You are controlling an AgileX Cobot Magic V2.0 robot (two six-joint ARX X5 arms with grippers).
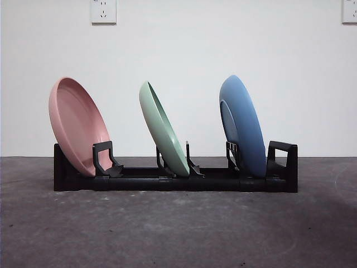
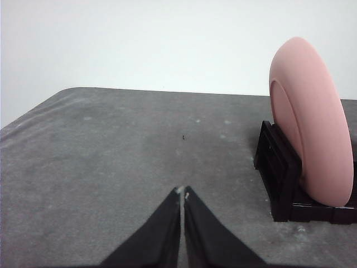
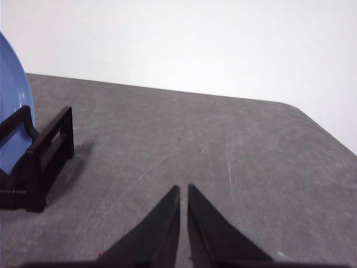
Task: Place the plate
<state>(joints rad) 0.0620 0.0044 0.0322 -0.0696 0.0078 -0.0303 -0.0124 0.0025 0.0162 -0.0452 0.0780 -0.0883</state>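
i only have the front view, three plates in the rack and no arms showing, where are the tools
Observer: The left tool sits low over the grey table, its jaws shut and holding nothing, off the end of the black plastic rack that holds the round pink plate.
Operator: and the right one
Observer: The right tool is past the opposite end of the rack, beside the round blue plate; its jaws are also shut on nothing.
Operator: anything lying on the table out there
Observer: In both wrist views the table shows only pale scuffs and specks near the tools. The round green plate appears in neither wrist view.
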